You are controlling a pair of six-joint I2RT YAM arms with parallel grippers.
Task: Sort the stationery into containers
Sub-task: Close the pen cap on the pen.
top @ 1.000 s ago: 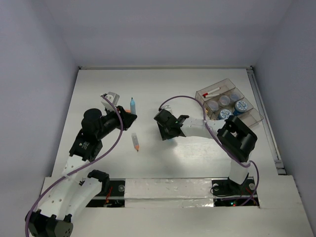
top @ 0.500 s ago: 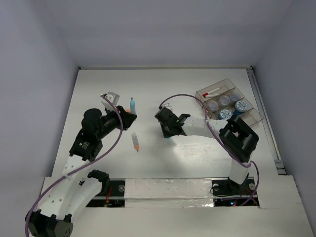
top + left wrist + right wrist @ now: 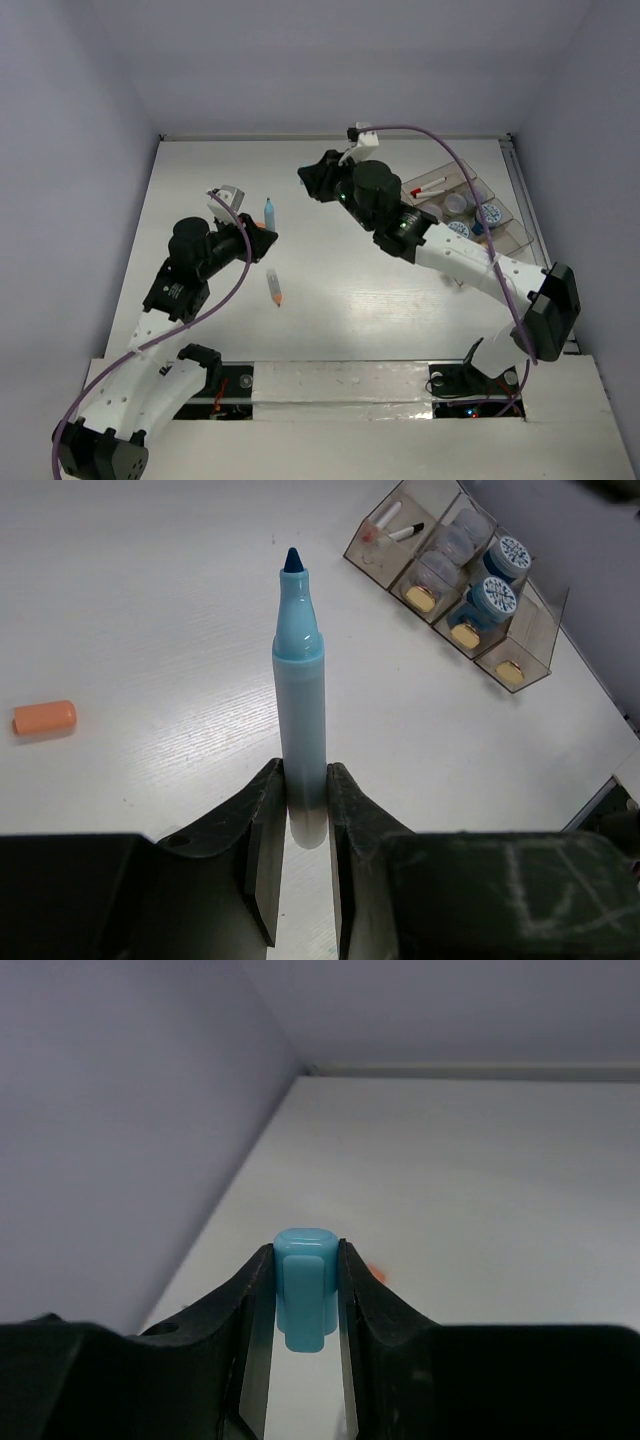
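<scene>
My left gripper (image 3: 305, 780) is shut tight on a light-blue plastic marker (image 3: 300, 680). The jaws pinch the back end of the barrel from both sides. The marker is uncapped, with its dark-blue tip pointing at the far edge of the white bench (image 3: 200, 180). From above, this grip sits left of the bench's middle.

A short orange plastic cap (image 3: 44, 717) lies flat on the bench, off to the left of the marker in my left wrist view and apart from it. A slim stick with an orange end (image 3: 274, 288) lies loose on the bench, toward the near edge from my left gripper. Nothing touches it.

My right gripper (image 3: 304, 1260) is up off the bench, over the middle and nearer the far edge. Its jaws are closed on a light-blue cap (image 3: 303, 1310), a small rounded plastic piece squeezed between both fingers.

The clear smoky plastic divided tray (image 3: 515, 240) sits at the far right corner of the bench, close to the right edge. A red-and-white marker stick (image 3: 430, 187) lies in the compartment nearest the far edge. The round blue-lidded jars (image 3: 490, 213) and paler clear jars (image 3: 455, 203) fill the middle compartments. The tray is well apart from both grippers.
</scene>
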